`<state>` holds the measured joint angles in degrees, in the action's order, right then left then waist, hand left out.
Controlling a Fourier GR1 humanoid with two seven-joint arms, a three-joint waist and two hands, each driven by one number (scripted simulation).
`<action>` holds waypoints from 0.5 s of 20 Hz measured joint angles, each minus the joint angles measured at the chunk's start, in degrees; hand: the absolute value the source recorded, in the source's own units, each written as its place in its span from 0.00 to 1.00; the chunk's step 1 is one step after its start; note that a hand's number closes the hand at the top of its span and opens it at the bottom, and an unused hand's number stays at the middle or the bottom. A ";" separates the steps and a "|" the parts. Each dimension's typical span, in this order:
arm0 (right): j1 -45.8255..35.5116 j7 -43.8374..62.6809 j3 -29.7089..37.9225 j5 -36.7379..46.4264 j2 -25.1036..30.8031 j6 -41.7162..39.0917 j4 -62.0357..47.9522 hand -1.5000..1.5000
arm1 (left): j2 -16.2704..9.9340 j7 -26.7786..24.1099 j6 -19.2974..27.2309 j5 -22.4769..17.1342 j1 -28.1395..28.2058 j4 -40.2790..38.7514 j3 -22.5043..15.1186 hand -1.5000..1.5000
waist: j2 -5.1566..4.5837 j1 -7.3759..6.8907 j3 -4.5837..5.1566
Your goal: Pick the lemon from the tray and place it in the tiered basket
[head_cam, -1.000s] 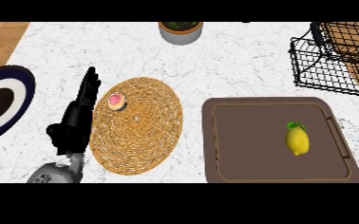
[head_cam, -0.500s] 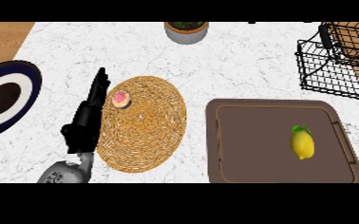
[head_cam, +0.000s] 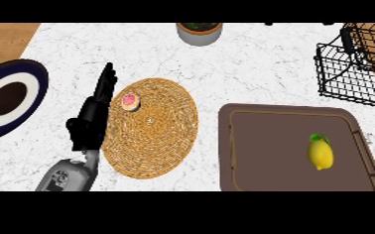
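On the brown tray (head_cam: 242, 148) at lower right lies the lemon (head_cam: 320, 153), right of the tray's middle, green stem end pointing up-left, nothing touching it. No readable writing or labels anywhere. Black wire tiered basket (head_cam: 344, 74) stands at the right edge above the tray, the brown wooden floor beyond the table showing through its upper part. Woven round mat (head_cam: 154, 129) on the white marble table (head_cam: 249, 69) carries a small pink-topped item (head_cam: 130, 100) near its upper left. Left hand (head_cam: 93, 114) sits at the mat's left rim, fingers straight and pressed together, pointing up, holding nothing, well apart from the lemon. Dark-rimmed plate (head_cam: 33, 87) at left edge; grey pot (head_cam: 199, 32) at top with greenery in it.
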<state>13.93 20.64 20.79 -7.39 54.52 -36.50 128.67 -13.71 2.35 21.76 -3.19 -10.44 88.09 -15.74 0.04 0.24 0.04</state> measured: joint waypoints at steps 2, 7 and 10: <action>-0.77 2.59 -2.21 0.98 -0.67 -0.93 0.76 0.00 | 0.62 -0.78 -0.35 0.35 0.20 -0.55 0.16 0.50 | -0.03 -0.14 0.00; -1.71 6.88 -4.78 4.32 -3.21 -4.44 1.00 0.00 | 1.32 -0.10 -1.15 1.33 0.54 0.26 1.02 0.50 | -0.03 -0.19 -0.02; -2.37 9.11 -5.58 6.04 -5.01 -6.73 1.50 0.00 | 1.72 -0.52 -2.01 1.63 0.85 0.08 2.01 0.50 | -0.02 -0.13 -0.03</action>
<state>11.55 29.75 15.21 -1.35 49.51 -43.23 130.16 -11.99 1.83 19.76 -1.56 -9.59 88.17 -13.72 0.02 0.11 0.02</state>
